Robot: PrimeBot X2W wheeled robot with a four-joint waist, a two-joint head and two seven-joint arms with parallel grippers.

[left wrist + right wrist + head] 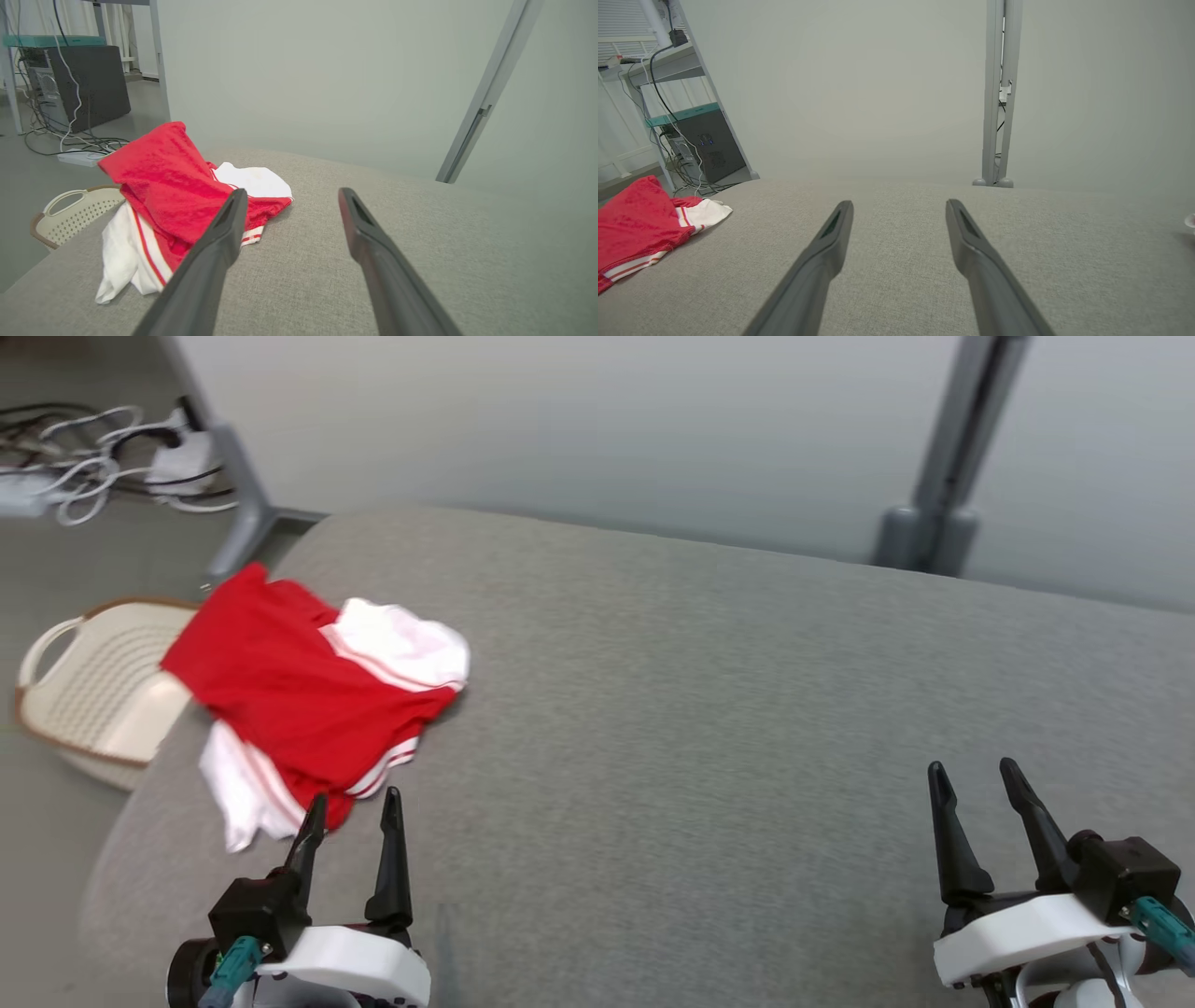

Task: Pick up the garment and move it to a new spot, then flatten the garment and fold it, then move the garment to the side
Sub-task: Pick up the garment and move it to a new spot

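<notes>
My left gripper (356, 798) sits at the lower left of the head view, jaws spread wide and holding nothing. My right gripper (973, 767) sits at the lower right, jaws equally wide and empty, well apart from the left. Both stand over the grey fabric surface (700, 709). The red-and-white garment (299, 691) lies crumpled at the left of the frame, just beyond my left fingertips. The left fingertip overlaps its near hem in the picture; I cannot tell whether it makes contact. The red panel lies on top, with white striped fabric showing at the near and right sides. A cream perforated basket (93, 681) stands below the surface's left edge, beside the garment. Farther back, at the upper left, white cables (93, 467) lie on the floor. A grey post (943, 476) rises at the upper right.
</notes>
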